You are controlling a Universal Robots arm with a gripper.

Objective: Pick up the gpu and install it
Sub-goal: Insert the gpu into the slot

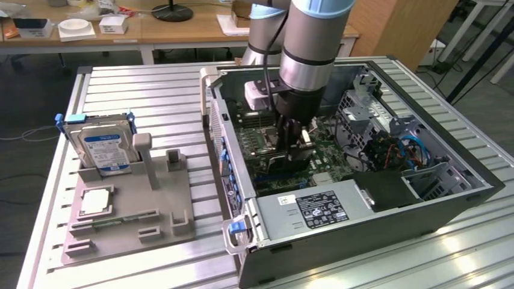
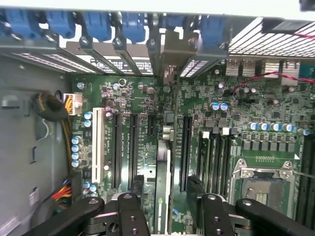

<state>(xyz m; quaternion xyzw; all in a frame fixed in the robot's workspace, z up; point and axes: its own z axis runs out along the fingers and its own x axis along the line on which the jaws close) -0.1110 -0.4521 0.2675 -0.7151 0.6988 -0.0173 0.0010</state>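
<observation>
Reaching down into the open computer case (image 1: 449, 205), the arm (image 1: 313, 48) hangs its gripper (image 1: 293, 153) just above the motherboard (image 2: 236, 123), close to the middle of the exterior view. The gripper stands part open and has hold of nothing. In the wrist view its two black fingers (image 2: 130, 216) straddle the gpu (image 2: 163, 167), with a visible gap on either side.

The gpu is seen edge-on, a thin green board standing upright in a slot of the motherboard, between the long black expansion slots. Its metal bracket end (image 2: 170, 69) meets the row of slot covers under the blue clips (image 2: 98, 24). The empty processor socket (image 2: 266, 184) lies well apart from the card, on the same board.

In the exterior view the grey power supply (image 1: 321, 208) sits at about six o'clock from the gripper, inside the case. At nine o'clock from the case, a grey fixture (image 1: 161, 217) rests on the ribbed metal table (image 1: 144, 84). It carries an upright hard drive (image 1: 103, 150) with a blue-and-white label.
</observation>
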